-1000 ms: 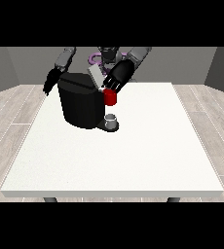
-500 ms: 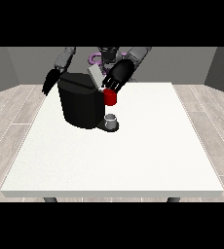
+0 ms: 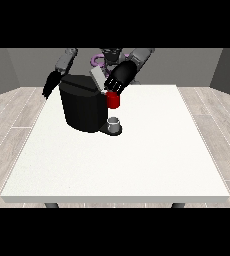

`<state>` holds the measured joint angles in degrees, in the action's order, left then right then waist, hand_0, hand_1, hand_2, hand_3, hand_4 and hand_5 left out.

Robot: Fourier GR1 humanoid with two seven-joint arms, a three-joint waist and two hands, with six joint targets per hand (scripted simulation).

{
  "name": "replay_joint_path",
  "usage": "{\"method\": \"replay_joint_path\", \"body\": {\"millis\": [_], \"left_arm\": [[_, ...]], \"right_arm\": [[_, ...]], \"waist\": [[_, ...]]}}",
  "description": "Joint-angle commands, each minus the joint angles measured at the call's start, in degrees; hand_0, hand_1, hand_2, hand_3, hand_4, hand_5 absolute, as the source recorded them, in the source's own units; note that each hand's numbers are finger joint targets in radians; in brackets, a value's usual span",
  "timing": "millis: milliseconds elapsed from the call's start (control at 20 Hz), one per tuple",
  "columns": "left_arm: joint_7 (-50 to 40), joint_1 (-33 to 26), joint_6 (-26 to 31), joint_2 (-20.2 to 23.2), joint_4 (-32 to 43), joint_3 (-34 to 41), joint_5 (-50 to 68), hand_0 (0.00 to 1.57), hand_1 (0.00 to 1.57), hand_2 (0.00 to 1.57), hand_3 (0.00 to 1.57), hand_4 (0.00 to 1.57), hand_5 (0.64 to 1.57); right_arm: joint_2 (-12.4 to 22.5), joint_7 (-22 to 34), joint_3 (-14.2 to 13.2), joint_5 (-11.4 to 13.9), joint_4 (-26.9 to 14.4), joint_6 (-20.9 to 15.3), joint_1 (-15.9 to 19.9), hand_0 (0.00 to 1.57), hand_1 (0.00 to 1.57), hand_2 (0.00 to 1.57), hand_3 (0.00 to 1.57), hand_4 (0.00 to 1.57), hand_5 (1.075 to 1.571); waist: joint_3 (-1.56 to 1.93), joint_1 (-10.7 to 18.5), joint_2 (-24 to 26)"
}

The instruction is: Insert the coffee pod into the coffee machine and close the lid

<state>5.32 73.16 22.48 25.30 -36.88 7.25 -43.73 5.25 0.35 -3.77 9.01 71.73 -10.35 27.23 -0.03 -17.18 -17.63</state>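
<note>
- one white tabletop [image 3: 117, 160] is seen, carried on dark legs, with a wood-look floor around it.
- one black coffee machine [image 3: 82, 107] is set on the tabletop's far part, towards the view's left.
- one grey lid [image 3: 98, 78] is seen at the machine's top, tilted up and not shut.
- one red thing at the machine [image 3: 113, 100] is seen at the machine's front, on its right side in the view.
- one small grey cup-like thing [image 3: 115, 123] is seen below the red thing, on the machine's dark base; whether it is the pod cannot be told, and the pod itself is not plainly shown anywhere.
- two black hands are counted.
- the hand at the view's right [image 3: 119, 80] is held just above the red thing and beside the raised lid; its fingers are seen bent downward, but whether anything is held in them cannot be told.
- the hand at the view's left [image 3: 51, 85] is hung beside the machine's upper left corner, near it; whether it touches cannot be told, and the state of its fingers cannot be told either.
- one robot body is seen behind the machine, mostly hidden, with one purple loop [image 3: 96, 61] at its chest.
</note>
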Motion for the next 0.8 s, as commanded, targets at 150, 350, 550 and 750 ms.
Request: {"method": "replay_joint_path", "body": {"millis": [150, 350, 550, 750], "left_arm": [[0.2, 1.7, -1.8, 1.0, 0.0, -1.8, -3.0, 1.21, 1.21, 1.23, 1.13, 0.0, 1.571], [2.2, -0.5, -5.3, 1.3, 0.0, -4.1, -6.1, 1.17, 1.17, 1.19, 1.07, 0.0, 1.571], [5.6, -1.4, -2.9, 2.8, 0.9, -3.3, -5.0, 1.14, 1.14, 1.15, 1.0, 0.0, 1.571], [3.6, -2.3, -8.1, 0.6, 2.0, -1.5, -4.8, 1.11, 1.11, 1.13, 0.97, 0.0, 1.571]], "right_arm": [[0.5, 0.1, -0.2, 0.2, -0.1, -0.1, 1.6, 0.0, 0.0, 0.0, 0.0, 0.0, 1.571], [-1.0, -0.4, 1.5, 0.7, 1.7, -0.1, -0.3, 0.0, 0.0, 0.0, 0.0, 0.0, 1.571], [0.2, 0.6, -1.0, -1.4, 0.4, 0.5, 0.1, 0.0, 0.0, 0.0, 0.0, 0.0, 1.571], [-0.6, 1.9, 1.3, 0.5, 2.4, 0.0, -1.3, 0.0, 0.0, 0.0, 0.0, 0.0, 1.571]], "waist": [[0.05, -0.6, -1.4], [0.05, -2.1, -1.6], [0.03, 0.0, -1.4], [0.01, -2.5, -1.3]]}}
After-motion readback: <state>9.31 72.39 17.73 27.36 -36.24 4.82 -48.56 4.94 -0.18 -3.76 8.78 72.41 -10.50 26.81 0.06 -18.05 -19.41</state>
